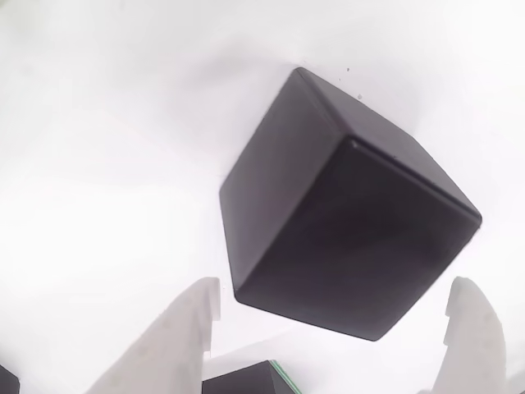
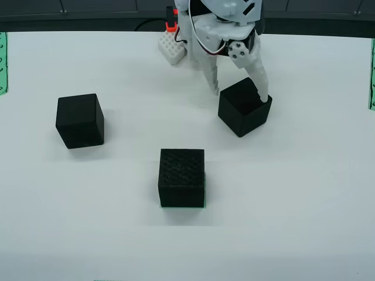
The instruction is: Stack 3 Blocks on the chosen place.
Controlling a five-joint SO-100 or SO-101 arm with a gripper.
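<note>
- Tabletop (image 2: 304, 193): white, plain, carries all 3 blocks; view from above shows them well apart.
- Arm w/ gripper (image 2: 241, 92): white, reaches down from the top edge of the view from above. Fingers spread wide, straddling the smooth block, one fingertip (image 2: 214, 89) at its left side, other on/at its right top edge. Not closed on it yet, nothing held.
- Smooth block (image 2: 244, 108): matte black cube, rounded edges, sits rotated corner-on to the gripper; in the view that rides on the gripper it (image 1: 344, 213) lies between the two white fingers, diagonal.
- Textured block (image 2: 181, 177): patterned top, centre of tabletop, already on the green striped patch (image 2: 183, 207) – thin green edge peeks out at its base.
- Third block (image 2: 80, 120): black cube, far left, untouched.
- Step in hand, judged: grasp smooth block. Do it well: twist wrist so pads meet flat faces, not corners; drop lower, centre, then close; lift straight before moving over textured block.
</note>
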